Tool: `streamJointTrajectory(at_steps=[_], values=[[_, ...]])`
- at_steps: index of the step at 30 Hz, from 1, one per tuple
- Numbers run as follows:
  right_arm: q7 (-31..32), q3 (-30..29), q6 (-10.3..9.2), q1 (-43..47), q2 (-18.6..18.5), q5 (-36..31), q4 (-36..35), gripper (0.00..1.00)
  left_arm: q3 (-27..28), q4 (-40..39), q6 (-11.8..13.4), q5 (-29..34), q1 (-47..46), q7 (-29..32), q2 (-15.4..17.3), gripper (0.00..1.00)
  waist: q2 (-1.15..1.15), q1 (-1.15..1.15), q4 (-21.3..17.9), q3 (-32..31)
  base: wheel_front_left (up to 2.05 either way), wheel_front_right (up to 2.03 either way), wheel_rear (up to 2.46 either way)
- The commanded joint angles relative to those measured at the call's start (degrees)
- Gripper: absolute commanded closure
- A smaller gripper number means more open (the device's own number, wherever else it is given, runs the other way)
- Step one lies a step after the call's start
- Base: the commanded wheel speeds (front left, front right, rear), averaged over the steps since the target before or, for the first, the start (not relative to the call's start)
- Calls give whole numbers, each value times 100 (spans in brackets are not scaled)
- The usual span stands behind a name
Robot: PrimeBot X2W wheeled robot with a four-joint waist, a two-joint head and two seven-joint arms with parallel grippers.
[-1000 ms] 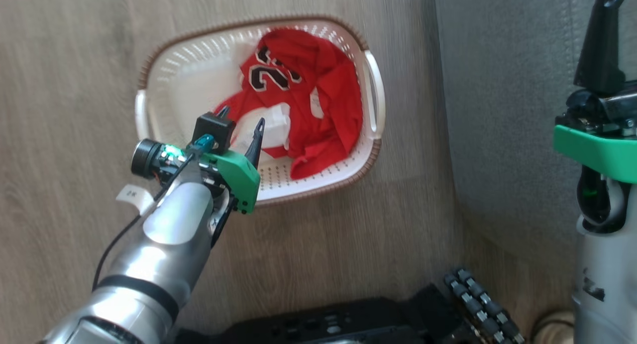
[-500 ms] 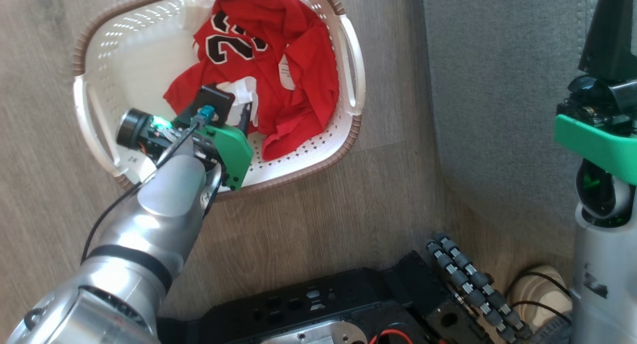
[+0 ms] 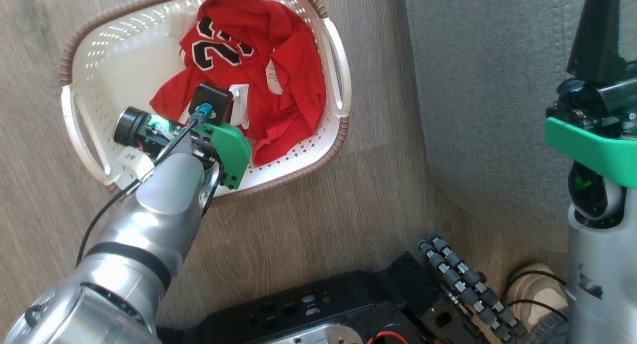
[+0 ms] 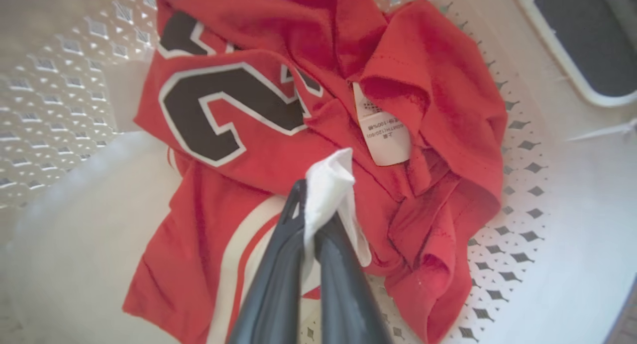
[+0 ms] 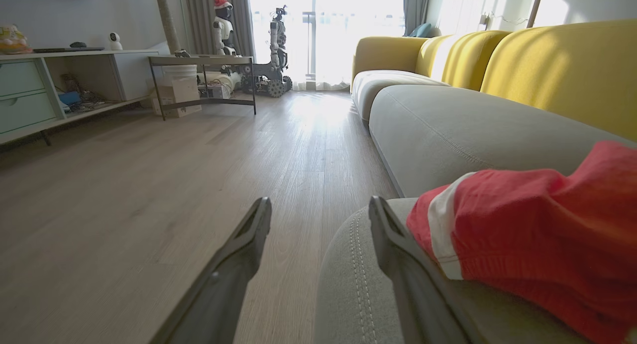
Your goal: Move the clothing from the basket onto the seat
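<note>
Where the clothing [image 4: 438, 95] lies in the basket [image 4: 547, 224], your left gripper [image 4: 311, 207] pinches its white trim [image 4: 328, 182] — your right gripper [image 5: 318, 207] gapes wide at the seat's [image 5: 448, 135] edge.

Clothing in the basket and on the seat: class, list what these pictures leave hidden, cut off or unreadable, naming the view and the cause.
Left wrist view: the clothing's number past the 2 is folded under.
Left wrist view: the label print is too small to read.
Head view: the left hand's fingertips sit behind its own black camera box.
Right wrist view: the red garment on the seat is cut off by the right edge.
</note>
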Motion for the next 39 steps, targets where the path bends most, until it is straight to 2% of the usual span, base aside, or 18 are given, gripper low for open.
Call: streamJointTrajectory(at_steps=[1, 12, 19, 23, 33, 39], values=[[-28, 107, -2, 125, 3, 37, -133, 0, 13, -94, -17, -54, 195, -99, 54, 100, 0, -1, 20, -103, 0, 0, 0], [-28, 203, -2, 377, 3, -67, 568, 0, -126, -662, -73, -427, 572, -616, 53, 100, 0, -1, 299, -1254, 0, 0, 0], [-28, 329, -2, 849, 3, -284, 1583, 0, -164, -1214, -47, -731, 948, -710, 53, 100, 0, -1, 579, -2413, 0, 0, 0], [-28, 345, -2, 1142, 3, -372, 1980, 0, -108, -1595, 50, -884, 1138, -721, 53, 100, 0, -1, 768, -3097, 0, 0, 0], [-28, 344, -2, 1929, 3, -377, 2528, 0, 177, -2495, 198, -817, 1482, -724, 101, 100, 0, -1, 1155, -4688, 0, 0, 0], [-28, 375, -2, 2350, 3, -333, 2716, 0, 322, -2956, 248, -884, 1628, -717, 239, 100, 0, -1, 1297, -5408, 0, 0, 0]])
